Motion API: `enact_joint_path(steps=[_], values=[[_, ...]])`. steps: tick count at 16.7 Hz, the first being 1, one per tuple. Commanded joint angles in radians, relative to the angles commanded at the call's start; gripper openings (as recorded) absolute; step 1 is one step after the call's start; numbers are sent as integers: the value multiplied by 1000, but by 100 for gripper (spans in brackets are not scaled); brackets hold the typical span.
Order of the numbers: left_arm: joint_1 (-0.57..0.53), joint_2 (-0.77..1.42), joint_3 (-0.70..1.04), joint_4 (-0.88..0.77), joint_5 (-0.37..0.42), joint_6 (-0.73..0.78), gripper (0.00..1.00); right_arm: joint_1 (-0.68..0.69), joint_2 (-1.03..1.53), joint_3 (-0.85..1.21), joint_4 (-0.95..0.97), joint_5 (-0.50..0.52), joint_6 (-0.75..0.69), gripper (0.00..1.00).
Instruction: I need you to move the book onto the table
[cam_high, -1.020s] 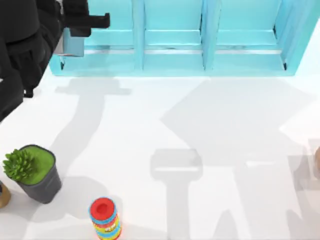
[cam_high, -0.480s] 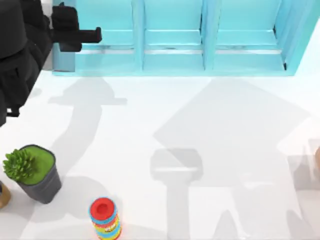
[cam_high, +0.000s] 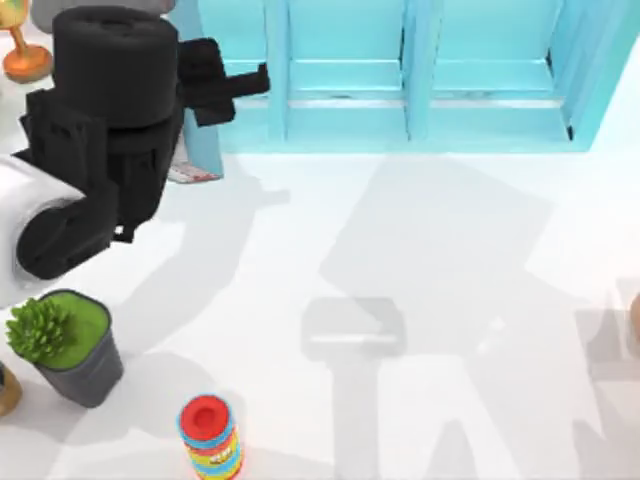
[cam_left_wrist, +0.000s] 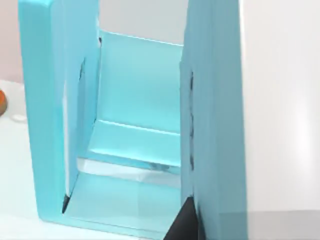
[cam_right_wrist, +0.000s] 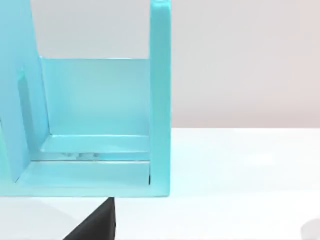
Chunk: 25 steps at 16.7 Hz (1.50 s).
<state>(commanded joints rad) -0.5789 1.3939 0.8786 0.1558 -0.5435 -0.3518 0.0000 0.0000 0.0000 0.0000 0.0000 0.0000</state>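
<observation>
Left wrist view puts the left gripper (cam_high: 225, 85) hard against the book (cam_left_wrist: 260, 125). One dark finger (cam_left_wrist: 182, 225) lies on its teal cover, so the grip appears closed on it. From above, that one book (cam_high: 198, 150) stands on edge under the gripper. It is just in front of the left end of the single light-blue shelf unit (cam_high: 350, 110), which shows three compartments. Whether the book touches the table (cam_high: 420, 230) I cannot tell. Farther out on the white surface stand one potted plant (cam_high: 60, 340) and one can with a red lid and a coloured label (cam_high: 210, 435), both near the left front. The right gripper (cam_right_wrist: 95, 225) faces an end compartment of the shelf; its opening I cannot tell.
</observation>
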Motion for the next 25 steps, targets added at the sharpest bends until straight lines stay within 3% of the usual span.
enact_joint_path(steps=[4, 11, 15, 20, 25], values=[[-152, 185, 76, -13, -154, -394, 0, 0, 0, 0, 0, 0, 0, 100], [-445, 469, 221, -17, -428, -1272, 0, 0, 0, 0, 0, 0, 0, 100], [-580, 576, 278, -18, -545, -1647, 0, 0, 0, 0, 0, 0, 0, 100], [-682, 651, 310, -24, -623, -1883, 0, 0, 0, 0, 0, 0, 0, 100], [-692, 658, 313, -25, -630, -1904, 0, 0, 0, 0, 0, 0, 0, 100]])
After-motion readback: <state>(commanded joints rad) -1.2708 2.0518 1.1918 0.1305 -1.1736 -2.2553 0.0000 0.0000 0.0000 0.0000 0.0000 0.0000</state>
